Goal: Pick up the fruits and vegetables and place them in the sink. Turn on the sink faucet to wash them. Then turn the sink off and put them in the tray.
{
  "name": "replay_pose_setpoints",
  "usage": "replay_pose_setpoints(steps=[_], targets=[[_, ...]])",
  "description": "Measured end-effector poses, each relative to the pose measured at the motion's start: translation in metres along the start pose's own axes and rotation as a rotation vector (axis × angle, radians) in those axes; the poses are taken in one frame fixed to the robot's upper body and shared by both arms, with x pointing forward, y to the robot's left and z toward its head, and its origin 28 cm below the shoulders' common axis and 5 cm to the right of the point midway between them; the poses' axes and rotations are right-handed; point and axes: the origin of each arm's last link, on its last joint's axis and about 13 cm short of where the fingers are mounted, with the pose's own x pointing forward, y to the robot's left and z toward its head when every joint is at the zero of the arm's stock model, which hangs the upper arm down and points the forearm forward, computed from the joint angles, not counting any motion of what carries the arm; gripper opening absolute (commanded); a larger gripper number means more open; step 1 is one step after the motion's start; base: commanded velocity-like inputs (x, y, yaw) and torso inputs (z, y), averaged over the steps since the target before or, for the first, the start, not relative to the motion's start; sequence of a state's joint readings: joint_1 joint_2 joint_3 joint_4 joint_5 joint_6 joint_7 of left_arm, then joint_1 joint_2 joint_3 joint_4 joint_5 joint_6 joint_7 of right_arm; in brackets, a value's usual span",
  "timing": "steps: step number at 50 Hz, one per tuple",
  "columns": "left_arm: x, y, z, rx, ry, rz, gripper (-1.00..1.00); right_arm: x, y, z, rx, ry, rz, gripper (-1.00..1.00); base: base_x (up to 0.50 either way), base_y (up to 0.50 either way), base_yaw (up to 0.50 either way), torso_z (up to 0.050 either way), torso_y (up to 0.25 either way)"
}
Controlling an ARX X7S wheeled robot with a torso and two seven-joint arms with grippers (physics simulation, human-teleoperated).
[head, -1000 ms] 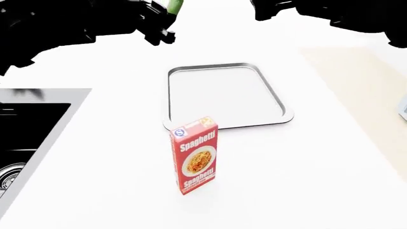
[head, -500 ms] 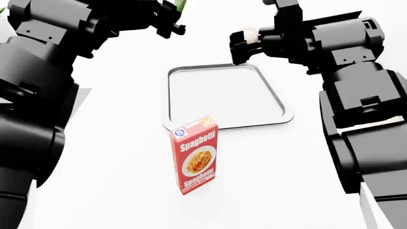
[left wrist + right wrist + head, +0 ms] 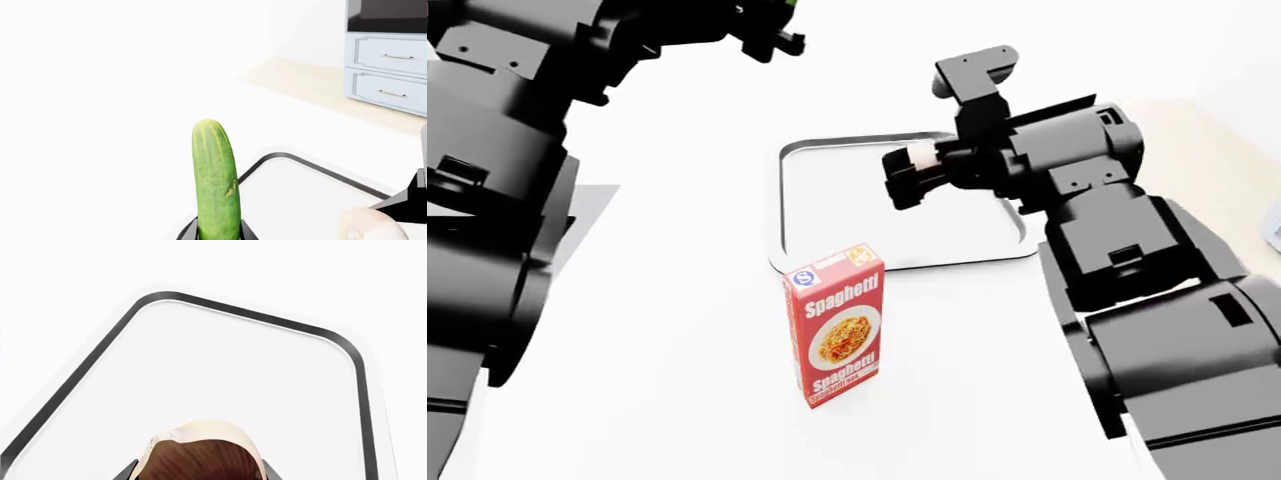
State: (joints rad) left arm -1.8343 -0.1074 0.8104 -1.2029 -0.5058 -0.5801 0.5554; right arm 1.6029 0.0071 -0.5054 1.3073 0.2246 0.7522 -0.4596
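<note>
My left gripper (image 3: 217, 233) is shut on the green cucumber (image 3: 215, 175), which stands up from between the jaws. In the head view that gripper (image 3: 771, 40) is high at the back left, beyond the tray (image 3: 897, 262). My right gripper (image 3: 904, 176) is shut on the pale onion (image 3: 924, 157) and hangs over the tray's middle. The right wrist view shows the onion (image 3: 200, 452) between the jaws (image 3: 200, 475), above the tray's bare floor (image 3: 233, 370). Only a grey sliver of the sink rim (image 3: 593, 212) shows behind my left arm. The sink faucet is out of view.
A red-and-white spaghetti box (image 3: 834, 325) stands upright on the white counter just in front of the tray's near left corner. Pale blue drawers (image 3: 390, 70) stand in the background of the left wrist view. My arms fill both sides of the head view.
Both arms have come down into the head view. The right gripper has moved down and nearer with the onion, from the tray's far edge to over its middle. Tray and box are unmoved.
</note>
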Motion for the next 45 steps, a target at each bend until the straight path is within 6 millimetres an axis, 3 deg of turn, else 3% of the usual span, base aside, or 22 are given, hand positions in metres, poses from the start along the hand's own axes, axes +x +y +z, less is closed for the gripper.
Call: replay_pose_setpoints(steps=[5,6,16,23,34,45], targets=[[-0.002,0.001,0.0,0.003,0.002,0.003,-1.0,0.003,0.001,-0.005,-0.006,0.025,-0.006,-1.0,0.0,0.0,0.0,0.0,0.0],[-0.002,0.001,0.0,0.003,0.003,0.004,-1.0,0.003,0.001,-0.005,-0.008,0.029,-0.008,1.0,0.0,0.0,0.0,0.0,0.0],[-0.006,0.001,0.002,0.01,0.007,0.006,-1.0,0.002,0.001,-0.004,-0.012,0.021,-0.022,1.0,0.0,0.0,0.0,0.001,0.0],[-0.005,0.0,0.0,0.013,0.014,0.001,-1.0,-0.006,-0.004,0.019,0.031,-0.173,-0.034,1.0,0.0,0.0,0.0,0.0,0.0],[0.017,-0.013,-0.021,0.02,0.079,-0.061,-1.0,-0.041,-0.029,0.062,0.138,-0.55,-0.196,1.0,0.0,0.0,0.0,0.0,0.001],[0.031,-0.029,-0.034,0.064,0.148,-0.16,-1.0,-0.08,-0.059,0.082,0.214,-0.732,-0.345,1.0,0.0,0.0,0.0,0.0,-0.043]])
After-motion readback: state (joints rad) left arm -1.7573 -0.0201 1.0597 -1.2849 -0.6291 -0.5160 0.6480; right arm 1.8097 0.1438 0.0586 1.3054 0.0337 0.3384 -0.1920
